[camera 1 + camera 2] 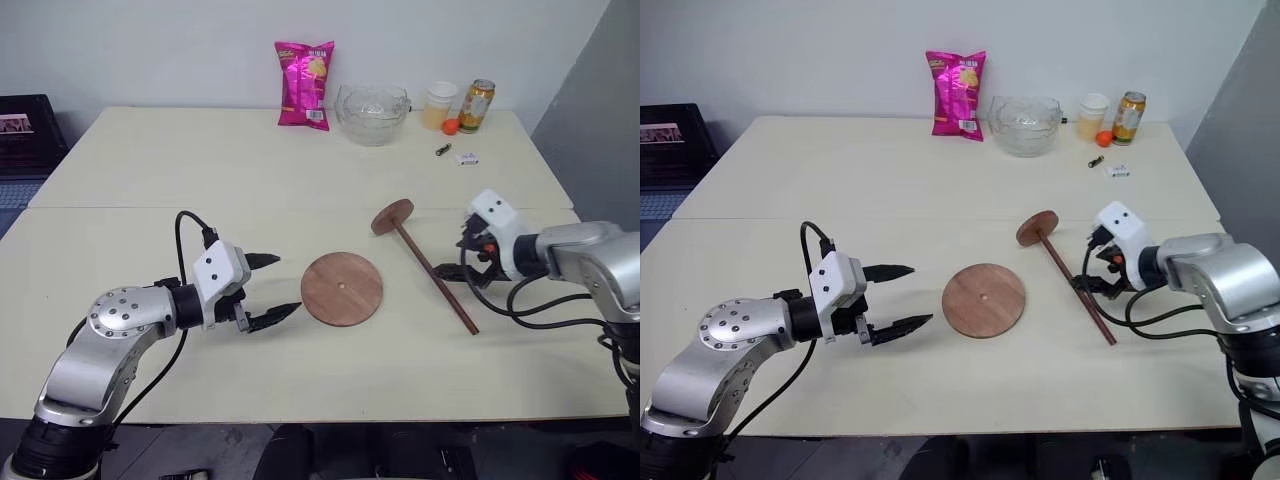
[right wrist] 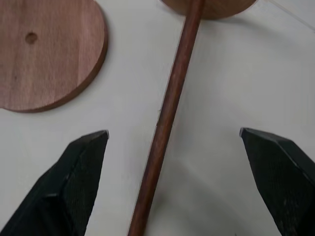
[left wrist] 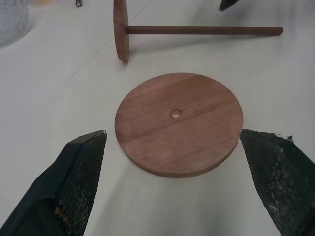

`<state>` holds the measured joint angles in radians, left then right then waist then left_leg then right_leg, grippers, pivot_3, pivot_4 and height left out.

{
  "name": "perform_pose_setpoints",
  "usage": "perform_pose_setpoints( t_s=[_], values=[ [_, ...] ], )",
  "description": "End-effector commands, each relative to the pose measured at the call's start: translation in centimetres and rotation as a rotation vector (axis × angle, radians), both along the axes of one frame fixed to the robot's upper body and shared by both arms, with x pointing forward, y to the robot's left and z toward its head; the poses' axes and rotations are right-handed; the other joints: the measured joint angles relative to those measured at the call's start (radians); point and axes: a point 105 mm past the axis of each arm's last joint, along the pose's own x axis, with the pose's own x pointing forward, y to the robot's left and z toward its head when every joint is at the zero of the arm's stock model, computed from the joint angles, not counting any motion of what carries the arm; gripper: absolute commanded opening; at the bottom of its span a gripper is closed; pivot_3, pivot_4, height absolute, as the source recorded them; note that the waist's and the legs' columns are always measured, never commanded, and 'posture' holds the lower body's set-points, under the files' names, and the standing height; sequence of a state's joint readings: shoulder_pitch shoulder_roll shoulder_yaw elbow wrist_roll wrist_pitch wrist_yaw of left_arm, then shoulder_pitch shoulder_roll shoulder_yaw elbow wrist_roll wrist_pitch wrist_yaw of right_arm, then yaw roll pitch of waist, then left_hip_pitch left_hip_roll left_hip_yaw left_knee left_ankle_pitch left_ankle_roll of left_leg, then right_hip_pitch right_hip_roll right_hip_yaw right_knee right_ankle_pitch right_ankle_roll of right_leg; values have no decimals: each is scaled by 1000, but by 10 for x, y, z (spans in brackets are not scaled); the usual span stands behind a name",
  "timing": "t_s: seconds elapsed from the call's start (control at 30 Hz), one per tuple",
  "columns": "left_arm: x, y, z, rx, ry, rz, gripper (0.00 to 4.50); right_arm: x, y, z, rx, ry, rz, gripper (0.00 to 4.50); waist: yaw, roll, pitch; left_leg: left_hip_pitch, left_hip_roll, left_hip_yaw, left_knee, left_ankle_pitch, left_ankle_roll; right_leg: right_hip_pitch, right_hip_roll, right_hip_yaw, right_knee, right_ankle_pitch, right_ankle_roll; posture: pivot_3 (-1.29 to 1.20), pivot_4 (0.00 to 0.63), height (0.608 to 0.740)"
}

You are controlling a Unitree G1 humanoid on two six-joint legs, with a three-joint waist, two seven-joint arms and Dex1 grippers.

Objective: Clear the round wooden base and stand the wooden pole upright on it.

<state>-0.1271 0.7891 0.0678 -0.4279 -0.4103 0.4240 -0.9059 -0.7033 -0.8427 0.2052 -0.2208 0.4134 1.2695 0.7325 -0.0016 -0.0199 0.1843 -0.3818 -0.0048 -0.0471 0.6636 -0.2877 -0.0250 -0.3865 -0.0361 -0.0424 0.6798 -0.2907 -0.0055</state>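
The round wooden base (image 1: 342, 289) lies flat mid-table, nothing on it, its small centre hole showing. To its right the wooden pole (image 1: 432, 268) lies on its side, its disc end (image 1: 392, 216) farther from me. My left gripper (image 1: 283, 287) is open just left of the base, pointing at it; in the left wrist view the base (image 3: 178, 123) sits between the two fingers, a little ahead of them. My right gripper (image 1: 462, 258) is open over the pole's rod; in the right wrist view the rod (image 2: 167, 118) runs between the spread fingers without touching them.
Along the table's far edge stand a pink snack bag (image 1: 305, 83), a glass bowl (image 1: 372, 113), a cup (image 1: 439, 105), a can (image 1: 477, 105) and a small orange thing (image 1: 451, 126). Two small items (image 1: 456, 154) lie nearer. A black laptop (image 1: 25, 130) sits off the table's left.
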Motion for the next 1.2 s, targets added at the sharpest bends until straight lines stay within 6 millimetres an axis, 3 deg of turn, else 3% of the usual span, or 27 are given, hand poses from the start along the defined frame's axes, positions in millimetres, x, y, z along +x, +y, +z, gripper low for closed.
perform_pose_setpoints(
  t_s=[0.03,0.47,0.63,0.93,1.2],
  values=[
    [-3,-10,7,3,-47,-39,4494,9,2,2,-43,30,-78,4500,0,0,0,0,0,0,0,0,0,0,0,0,0,0,0,0,150,740],
    [-3,-17,1,5,-40,-61,4494,26,23,-18,-41,172,-196,4500,-1,0,0,-1,0,0,0,0,0,-1,0,1,0,0,0,0,150,740],
    [-5,-18,-1,4,-31,-68,4494,37,22,-22,-42,182,-250,4500,-3,0,0,-1,0,1,0,0,1,-2,0,1,1,0,0,0,150,740],
    [-6,-17,-2,10,-28,-67,4500,38,30,-24,-29,225,-250,2696,-4,0,0,-1,0,1,0,0,1,-2,0,2,1,0,0,0,150,740],
    [-8,-16,-3,22,-16,-71,4500,43,31,-23,10,258,-302,675,-6,0,0,-1,0,1,0,0,1,-2,0,2,1,1,0,0,150,740]
  ],
)
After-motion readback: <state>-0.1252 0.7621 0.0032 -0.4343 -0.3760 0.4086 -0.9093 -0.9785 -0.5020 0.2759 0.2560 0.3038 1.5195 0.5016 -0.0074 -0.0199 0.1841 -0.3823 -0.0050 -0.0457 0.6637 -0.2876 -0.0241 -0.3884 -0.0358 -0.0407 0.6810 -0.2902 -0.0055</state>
